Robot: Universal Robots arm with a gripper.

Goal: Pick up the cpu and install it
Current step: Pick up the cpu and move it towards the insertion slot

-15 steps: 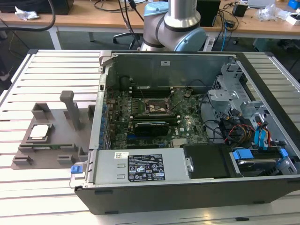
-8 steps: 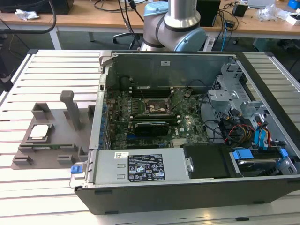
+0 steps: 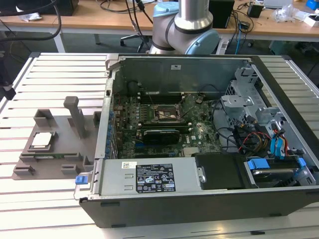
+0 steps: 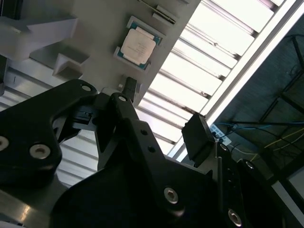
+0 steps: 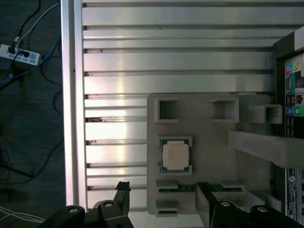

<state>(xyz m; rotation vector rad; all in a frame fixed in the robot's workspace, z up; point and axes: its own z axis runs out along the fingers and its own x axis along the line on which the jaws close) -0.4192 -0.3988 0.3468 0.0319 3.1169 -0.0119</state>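
Looking down in the first wrist view, we see the cpu (image 5: 175, 156) lying flat, lid up, in a square pocket of the grey plastic fixture (image 5: 209, 137). Our gripper (image 5: 164, 197) hangs above the fixture, its two fingers (image 5: 122, 190) spread wide with nothing between them. In the exterior view the fixture rests on the slatted aluminium table (image 3: 50, 74), at the exterior view's left of the open computer case (image 3: 199, 209), whose motherboard socket (image 3: 168, 114) sits near the board's middle.
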